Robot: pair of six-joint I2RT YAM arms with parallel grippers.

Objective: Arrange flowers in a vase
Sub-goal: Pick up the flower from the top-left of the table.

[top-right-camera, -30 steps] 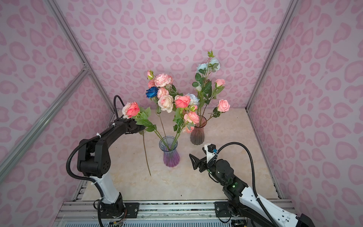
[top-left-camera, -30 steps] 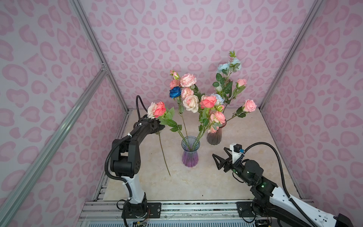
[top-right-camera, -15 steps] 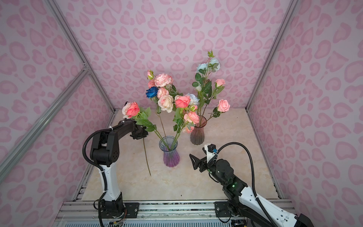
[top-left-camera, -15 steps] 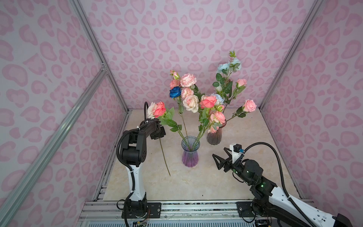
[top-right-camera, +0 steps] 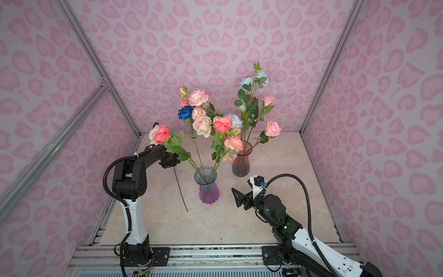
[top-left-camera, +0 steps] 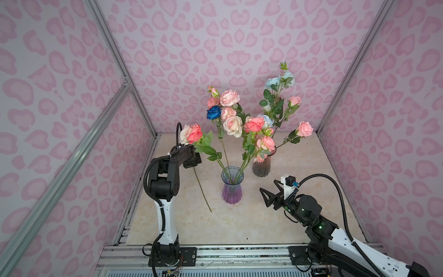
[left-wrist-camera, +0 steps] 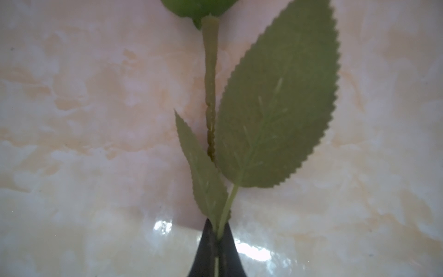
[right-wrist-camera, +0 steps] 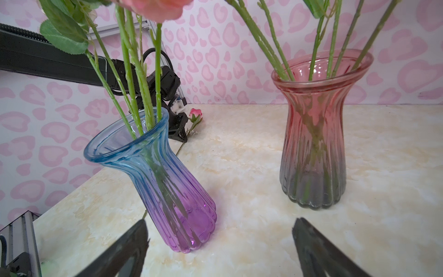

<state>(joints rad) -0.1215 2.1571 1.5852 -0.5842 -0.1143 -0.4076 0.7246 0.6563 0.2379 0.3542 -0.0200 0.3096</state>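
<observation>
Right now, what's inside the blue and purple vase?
Several green flower stems stand in the blue and purple vase, crossing toward its base. The ribbed tinted glass blurs their lower ends, so the exact count and any water cannot be told.

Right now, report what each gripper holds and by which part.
Left gripper pinches the loose flower by its stem, where leaves branch; right gripper holds nothing.

White arms (top-left-camera: 165,215), black joints (top-left-camera: 163,187), ribbed black cables (top-left-camera: 342,206).
</observation>
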